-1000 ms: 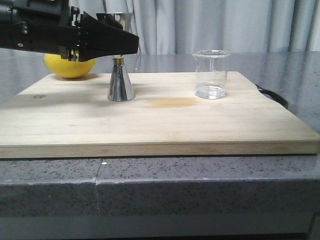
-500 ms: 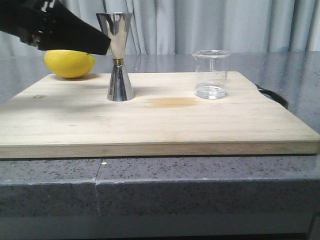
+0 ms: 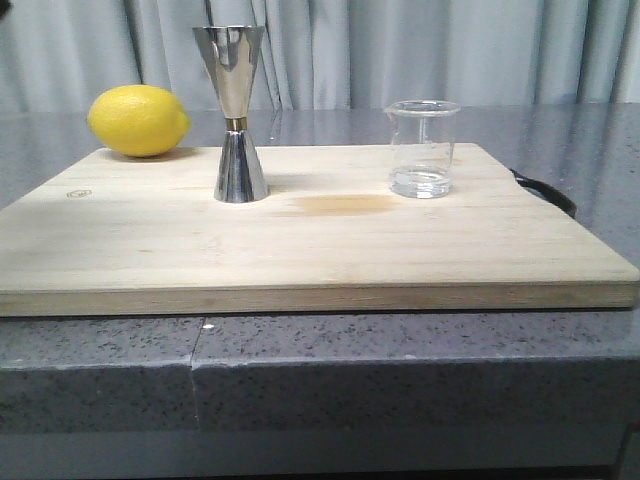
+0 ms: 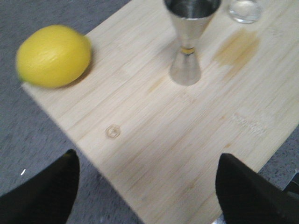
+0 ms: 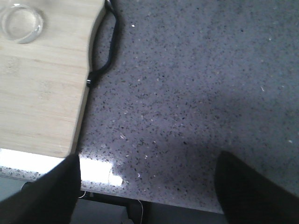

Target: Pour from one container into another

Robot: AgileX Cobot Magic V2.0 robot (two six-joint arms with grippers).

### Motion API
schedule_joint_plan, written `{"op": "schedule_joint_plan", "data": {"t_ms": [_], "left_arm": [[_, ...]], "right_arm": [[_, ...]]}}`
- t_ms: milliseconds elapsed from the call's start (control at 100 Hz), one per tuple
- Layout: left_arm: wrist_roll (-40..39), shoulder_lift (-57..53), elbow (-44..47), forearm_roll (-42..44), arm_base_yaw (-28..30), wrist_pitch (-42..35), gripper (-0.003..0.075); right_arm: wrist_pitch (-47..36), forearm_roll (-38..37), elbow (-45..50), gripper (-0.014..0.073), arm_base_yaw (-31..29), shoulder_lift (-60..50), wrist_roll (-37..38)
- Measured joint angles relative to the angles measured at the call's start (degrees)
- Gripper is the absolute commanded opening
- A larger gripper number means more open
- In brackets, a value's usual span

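Note:
The steel hourglass jigger [image 3: 239, 115] with a gold band at its waist stands upright on the wooden board [image 3: 300, 240], left of centre. A clear glass beaker [image 3: 423, 148] stands upright to its right, with a little clear liquid at the bottom. In the left wrist view the jigger [image 4: 189, 42] and the beaker's base [image 4: 245, 10] lie ahead of my left gripper [image 4: 148, 161], which is open and empty above the board's left edge. My right gripper [image 5: 148, 161] is open and empty over the grey counter, off the board's right side; the beaker [image 5: 21, 22] shows at that view's corner. Neither gripper shows in the front view.
A yellow lemon [image 3: 138, 120] lies on the board's back left corner. A darker damp patch [image 3: 340, 205] marks the board between jigger and beaker. A black handle [image 3: 548, 190] sticks out at the board's right edge. Speckled grey counter [image 5: 196, 84] surrounds the board.
My left arm, which was by the jigger's upper cup, has pulled back to the left and out of the front view. Jigger, beaker and lemon have stayed put.

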Motion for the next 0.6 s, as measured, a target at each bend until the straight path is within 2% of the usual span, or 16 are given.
{"op": "schedule_joint_plan", "data": {"t_ms": [150, 310, 450, 600], "left_arm": [[-18.94, -7.11, 0.12, 13.29, 0.00, 2.78, 0.0555], [-32.44, -13.50, 3.34, 23.11, 0.04, 4.38, 0.0555], [-41.18, -19.96, 8.26, 26.58, 0.13, 0.90, 0.0554], [-44.84, -26.57, 13.28, 27.06, 0.13, -4.15, 0.0554]], "right_arm": [[-0.87, -0.60, 0.55, 0.0528, 0.00, -3.79, 1.80], [-5.61, -0.60, 3.80, 0.0528, 0.00, -10.85, 2.15], [-9.90, -0.60, 8.61, 0.0528, 0.00, -18.26, 2.18], [-13.75, -0.60, 13.49, 0.0528, 0.00, -25.94, 2.27]]}}
